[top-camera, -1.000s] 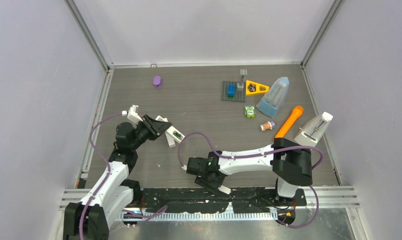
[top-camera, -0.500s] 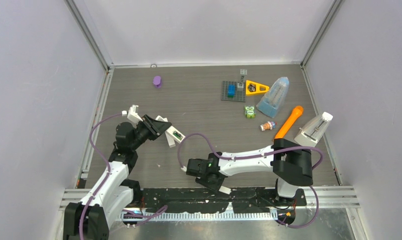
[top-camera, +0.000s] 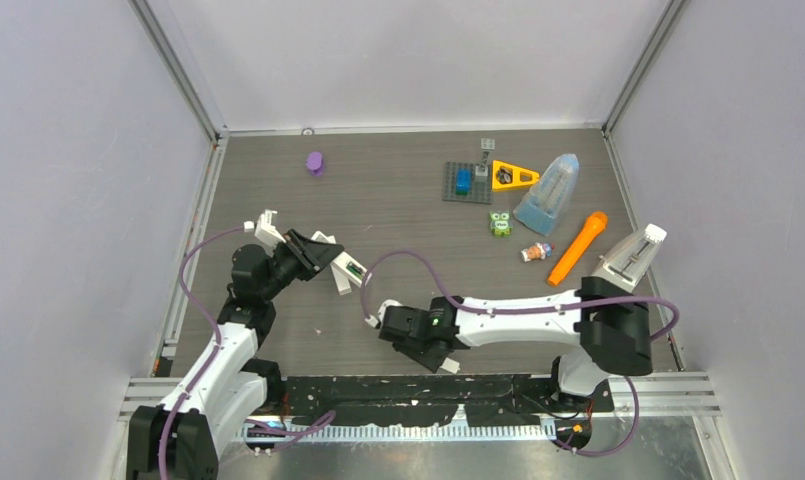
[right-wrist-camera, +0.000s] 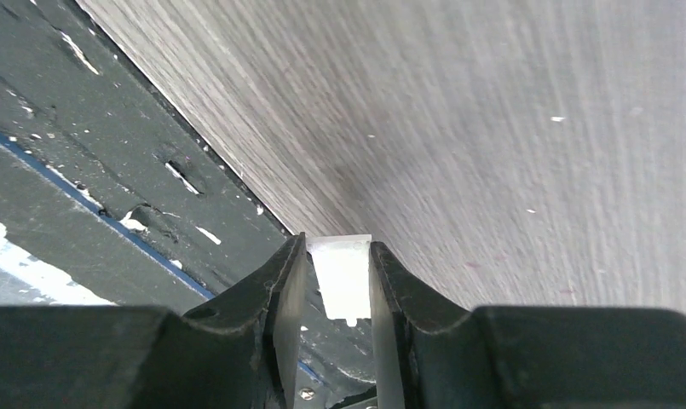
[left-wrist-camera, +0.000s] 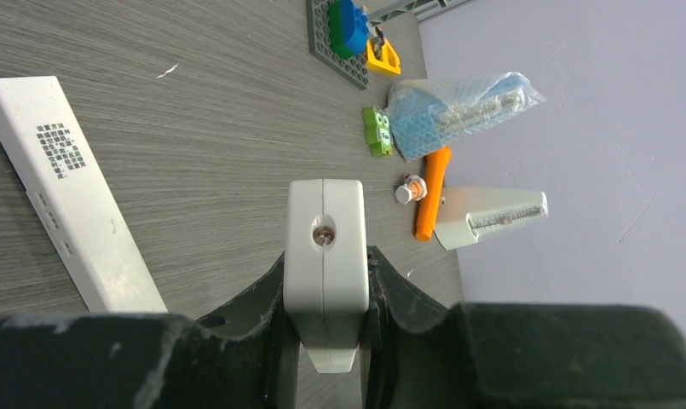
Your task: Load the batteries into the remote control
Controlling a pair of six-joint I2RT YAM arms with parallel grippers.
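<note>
Grey wood-grain bench [top-camera: 408, 230], white plastic remote control [left-wrist-camera: 324, 213] clamped end-on in left tool [left-wrist-camera: 326, 290] over bench's left side, long white labelled bar [left-wrist-camera: 66, 196] flat on bench nearby, right tool [right-wrist-camera: 337, 249] clamped on small flat white plastic piece [right-wrist-camera: 343, 285] at bench's near edge.

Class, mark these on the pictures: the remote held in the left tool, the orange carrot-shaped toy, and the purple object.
remote [left-wrist-camera: 324, 260]: left wrist view, on its end face.
orange toy [top-camera: 578, 248]: top external view, middle of its body.
purple object [top-camera: 315, 162]: top external view, its centre.
</note>
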